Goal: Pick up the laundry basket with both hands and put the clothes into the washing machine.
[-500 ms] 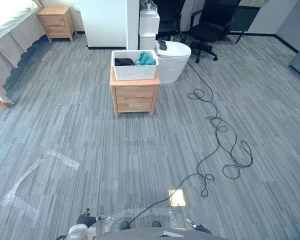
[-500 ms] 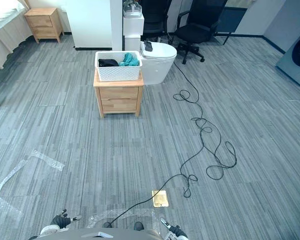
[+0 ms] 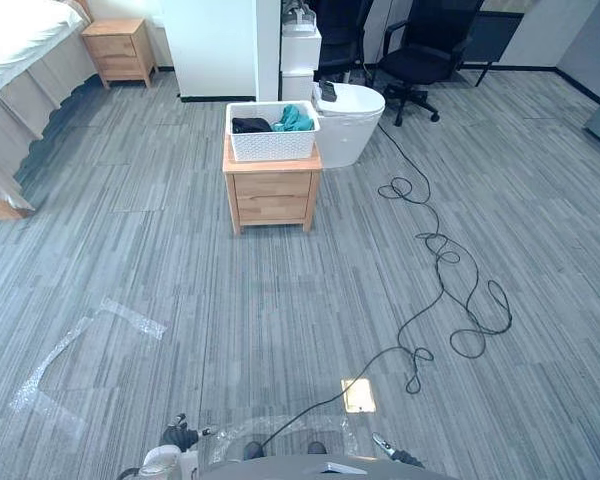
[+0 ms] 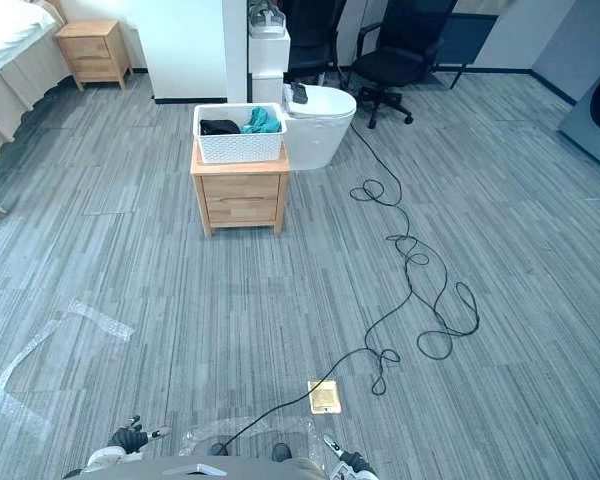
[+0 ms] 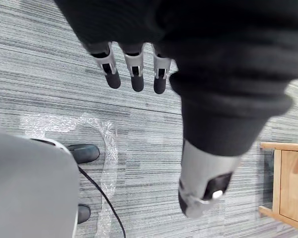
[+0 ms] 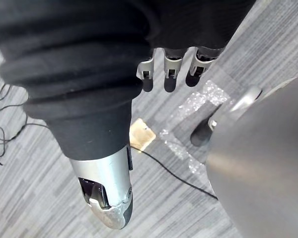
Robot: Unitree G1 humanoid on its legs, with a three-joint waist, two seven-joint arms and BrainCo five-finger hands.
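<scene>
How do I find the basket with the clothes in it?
Look at the middle of the grey striped floor, where a small light wooden cabinet with drawers stands alone. On top sits the white plastic lattice laundry basket, holding a dark garment and a teal one. The other wooden cabinet, by the bed, carries no basket.

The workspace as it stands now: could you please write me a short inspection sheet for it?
Surface: grey striped floor.
Job's things: white laundry basket on wooden cabinet, holding dark and teal clothes; likely washing machine at far right.
Clutter: clear tape strips and a brass floor plate.
Hands: left hand and right hand hang low, fingers straight, empty.
Cables: black cable lies in loops right of the cabinet.
Surroundings: toilet beside the cabinet, office chair, bed, second nightstand.
</scene>
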